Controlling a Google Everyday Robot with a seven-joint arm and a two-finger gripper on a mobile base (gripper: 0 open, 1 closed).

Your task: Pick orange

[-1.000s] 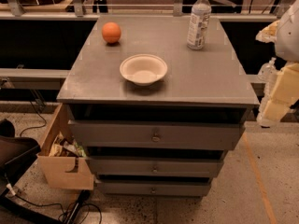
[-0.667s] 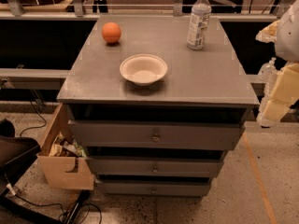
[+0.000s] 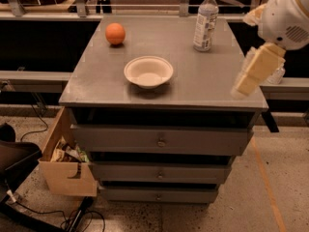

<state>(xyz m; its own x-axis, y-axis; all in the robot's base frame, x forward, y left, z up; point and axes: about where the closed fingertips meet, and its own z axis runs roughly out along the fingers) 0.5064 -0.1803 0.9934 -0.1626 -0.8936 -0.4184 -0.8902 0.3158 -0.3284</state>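
Note:
The orange (image 3: 115, 33) is a small round fruit at the far left of the grey cabinet top (image 3: 203, 81). A shallow white bowl (image 3: 148, 71) sits in front of it, near the middle. My gripper (image 3: 247, 83) is the cream-coloured end of the white arm at the right. It hangs over the cabinet's right front edge, far from the orange and holding nothing that I can see.
A clear plastic water bottle (image 3: 205, 21) stands at the back right of the top. The cabinet has several drawers (image 3: 159, 141) below. An open cardboard box (image 3: 65, 166) and cables lie on the floor at the left. A railing runs behind.
The arm and gripper have moved left, from beside the cabinet's right side to over its right front edge. The orange, bowl and bottle have not moved.

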